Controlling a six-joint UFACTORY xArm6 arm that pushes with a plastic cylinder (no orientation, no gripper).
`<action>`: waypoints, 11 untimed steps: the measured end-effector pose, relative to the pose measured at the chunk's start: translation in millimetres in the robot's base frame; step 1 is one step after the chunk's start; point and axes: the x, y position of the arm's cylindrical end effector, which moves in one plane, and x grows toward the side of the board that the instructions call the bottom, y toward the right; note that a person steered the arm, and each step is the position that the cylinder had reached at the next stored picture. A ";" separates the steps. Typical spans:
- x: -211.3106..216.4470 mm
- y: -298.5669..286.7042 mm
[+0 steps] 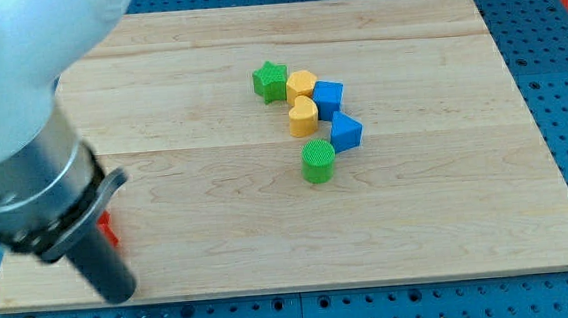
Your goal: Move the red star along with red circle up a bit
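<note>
Item: red block [107, 230], shape unclear, a sliver at board's 8 o'clock, mostly hidden behind the rod; red circle unseen. Likely light, rigid, slides easily; push from its 6 o'clock side. My tip [116, 291]: bare rod, holds nothing, just below the sliver

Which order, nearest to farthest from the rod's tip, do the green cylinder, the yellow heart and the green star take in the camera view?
Measured from my tip, at the view's bottom left:
1. Green cylinder, lowest of the cluster.
2. Yellow heart, above it.
3. Green star, topmost in the cluster.
</note>
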 end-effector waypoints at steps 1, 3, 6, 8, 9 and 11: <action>0.4 -0.9; -12.1 -0.6; -13.4 -5.8; 0.6 -17.8; -65.2 -25.4; -73.5 -23.4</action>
